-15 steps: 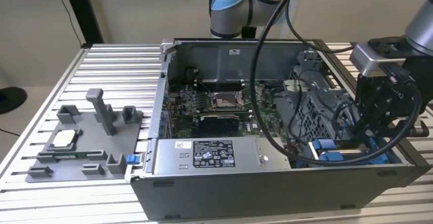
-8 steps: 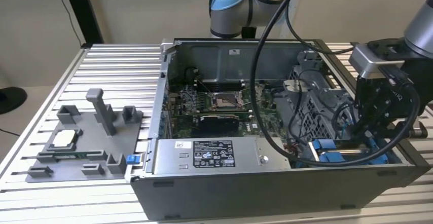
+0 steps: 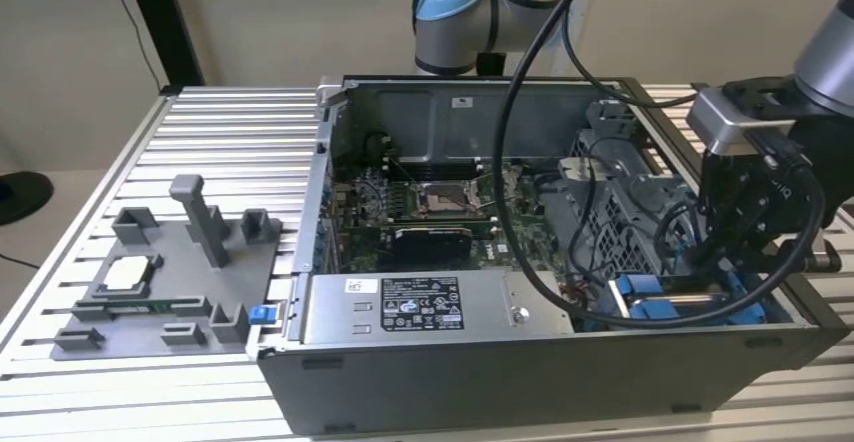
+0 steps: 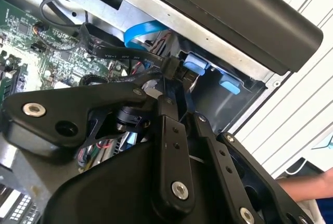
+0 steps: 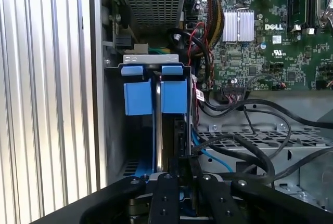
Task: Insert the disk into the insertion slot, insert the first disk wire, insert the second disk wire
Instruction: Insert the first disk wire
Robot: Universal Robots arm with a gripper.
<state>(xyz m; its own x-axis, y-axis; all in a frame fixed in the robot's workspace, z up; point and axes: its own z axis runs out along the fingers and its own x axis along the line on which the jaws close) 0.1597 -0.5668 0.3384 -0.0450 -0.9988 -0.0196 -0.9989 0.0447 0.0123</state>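
The disk (image 5: 158, 130) stands on edge in its blue carrier (image 5: 138, 96), set into the grey metal insertion slot (image 5: 112, 130) at the case corner on the exterior view's right. The carrier's blue tabs (image 4: 195, 63) also show in the second wrist view, and its blue frame (image 3: 654, 297) in the exterior view. My gripper (image 4: 176, 81) reaches down into the case right beside the disk. Its fingers are shut on the black connector (image 4: 171, 69) of a flat black disk wire (image 4: 112, 52). A blue wire (image 4: 143, 30) curls nearby. In the first wrist view the gripper (image 5: 182, 160) sits against the carrier's edge.
A silver power supply box (image 3: 414, 307) fills the case's front. The motherboard (image 3: 427, 207) lies behind it, and a perforated metal cage (image 5: 260, 135) with black cables sits beside the slot. A grey fixture (image 3: 160, 282) stands on the slatted table. A person's arm (image 4: 312, 187) is outside the case.
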